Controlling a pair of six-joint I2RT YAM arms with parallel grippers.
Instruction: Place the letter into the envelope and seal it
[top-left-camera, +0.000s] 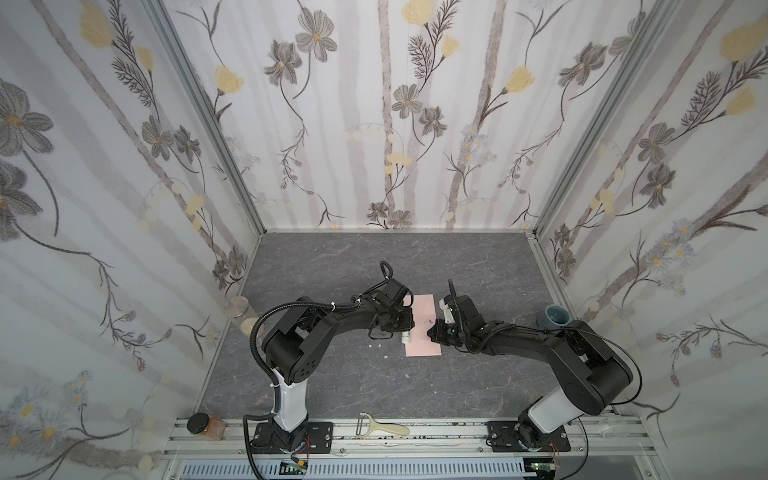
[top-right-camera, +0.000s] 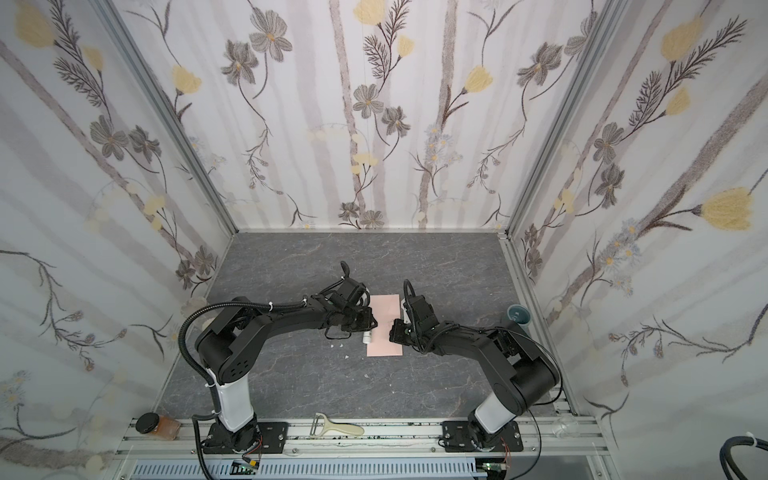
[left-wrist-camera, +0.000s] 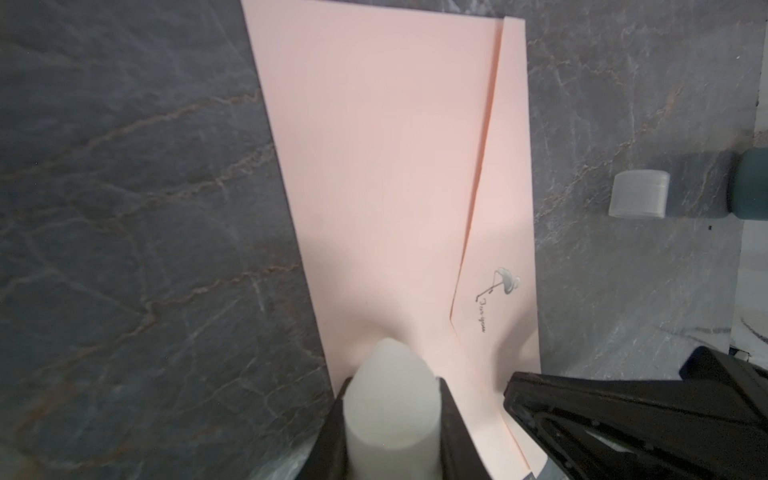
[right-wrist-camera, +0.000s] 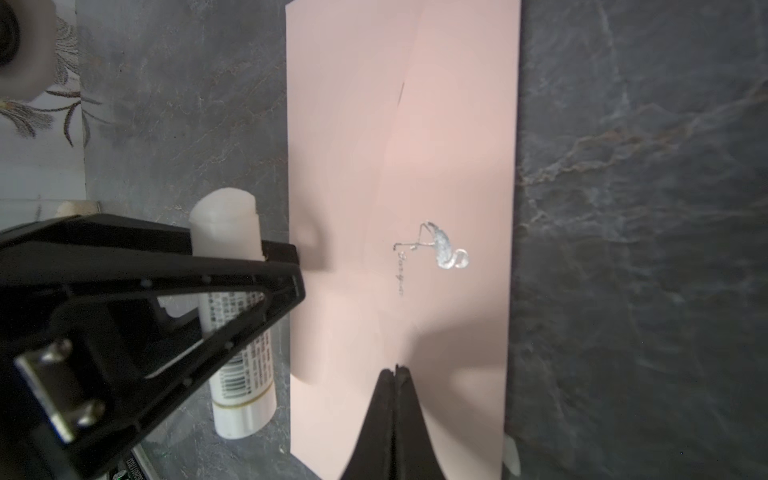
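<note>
The pale pink envelope (top-left-camera: 424, 305) (top-right-camera: 386, 305) lies flat on the grey table between both arms. Its triangular flap (left-wrist-camera: 494, 249) is folded down over the body and carries a silver flamingo print (right-wrist-camera: 446, 251). My left gripper (top-left-camera: 406, 330) (left-wrist-camera: 390, 415) is shut on a white glue stick (top-left-camera: 404, 338) (left-wrist-camera: 390, 395) (right-wrist-camera: 232, 249), held crosswise at the envelope's left long edge with its glue tip bare. My right gripper (top-left-camera: 432, 332) (right-wrist-camera: 397, 370) is shut with nothing in it, its tips at the flap side of the envelope. The letter is out of view.
A white cap (left-wrist-camera: 640, 193) lies right of the envelope, with a teal cup (top-left-camera: 557, 316) (top-right-camera: 519, 313) near the right wall. Small white scraps (top-left-camera: 376, 345) dot the table. A peeler (top-left-camera: 380, 426) and a black-lidded jar (top-left-camera: 203, 426) sit on the front rail.
</note>
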